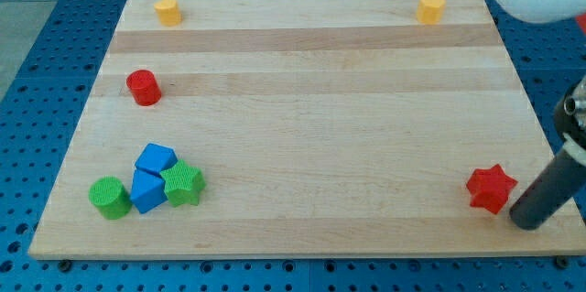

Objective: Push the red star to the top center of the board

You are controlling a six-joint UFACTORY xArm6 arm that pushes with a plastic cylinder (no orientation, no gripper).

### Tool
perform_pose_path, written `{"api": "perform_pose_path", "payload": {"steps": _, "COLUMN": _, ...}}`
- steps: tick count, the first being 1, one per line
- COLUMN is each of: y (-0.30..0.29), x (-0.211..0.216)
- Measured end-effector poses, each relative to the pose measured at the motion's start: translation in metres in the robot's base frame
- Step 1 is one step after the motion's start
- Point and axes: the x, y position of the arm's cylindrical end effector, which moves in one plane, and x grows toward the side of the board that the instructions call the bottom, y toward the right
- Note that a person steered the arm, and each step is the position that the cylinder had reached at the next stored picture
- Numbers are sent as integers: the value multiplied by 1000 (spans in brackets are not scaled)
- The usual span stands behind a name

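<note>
My tip [526, 221] sits just right of the red star [491, 189], low right on the table [302, 146]. No jaws on this rod. Get below the star, then push up-left toward top center.

You see pale wood board [302, 146], smooth, visible grain. On board, red star [491, 189] matt plastic-looking. Beside star, my tip [526, 220] dark matt.
</note>
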Motion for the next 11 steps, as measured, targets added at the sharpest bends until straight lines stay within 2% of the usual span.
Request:
{"api": "perform_pose_path", "payload": {"steps": 5, "y": -49, "x": -20}}
{"api": "perform_pose_path", "payload": {"steps": 9, "y": -97, "x": -98}}
{"api": "perform_pose_path", "payload": {"steps": 11, "y": -140, "x": -110}}
